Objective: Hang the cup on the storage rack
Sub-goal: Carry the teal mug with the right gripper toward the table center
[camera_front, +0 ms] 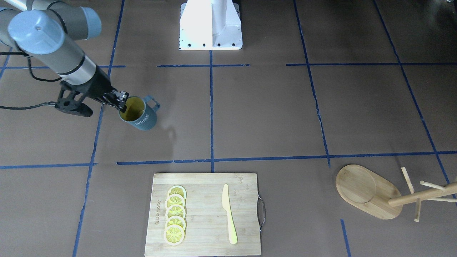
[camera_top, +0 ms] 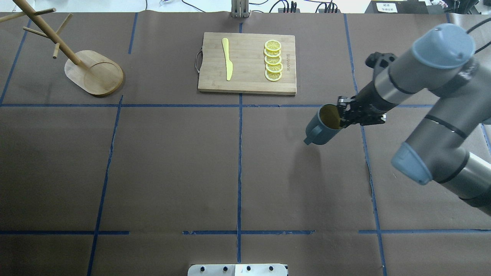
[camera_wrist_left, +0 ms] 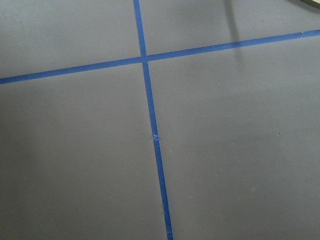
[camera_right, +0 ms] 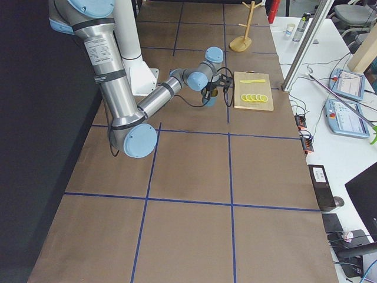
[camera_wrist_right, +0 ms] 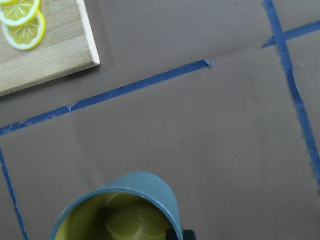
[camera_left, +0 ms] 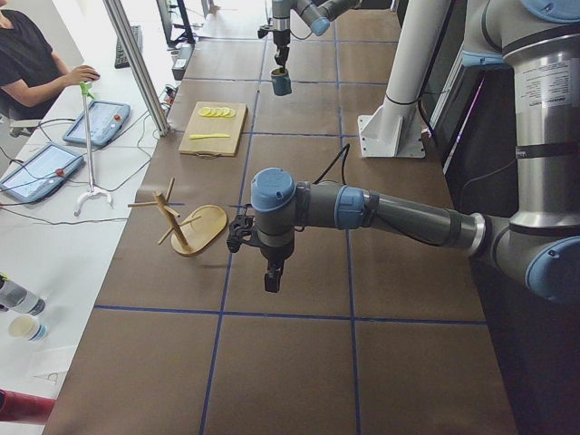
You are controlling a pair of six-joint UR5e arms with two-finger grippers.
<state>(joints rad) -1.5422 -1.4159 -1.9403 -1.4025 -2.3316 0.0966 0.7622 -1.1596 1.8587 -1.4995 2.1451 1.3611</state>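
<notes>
Cup (camera_top: 322, 129) pinched at rim by right gripper (camera_top: 341, 116) — rack (camera_top: 104, 78) well apart at nine o'clock overhead, handle toward eight; left gripper (camera_left: 272, 277) open and empty.

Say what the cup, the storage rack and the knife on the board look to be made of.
The cup: probably glazed ceramic; thick wall, blue-grey outside, yellow inside.
The storage rack: pale, bare-looking wood, grain showing on the base.
The knife: likely plastic; one flat pale yellow throughout.

The right arm (camera_right: 162, 93) stretches over the table (camera_right: 188, 236), its gripper (camera_right: 207, 93) at a dark cup (camera_right: 210, 101) beside a cutting board (camera_right: 262, 106) bearing lemon slices (camera_right: 254, 97). A wooden rack (camera_right: 244, 29) stands upright at the far end.
</notes>
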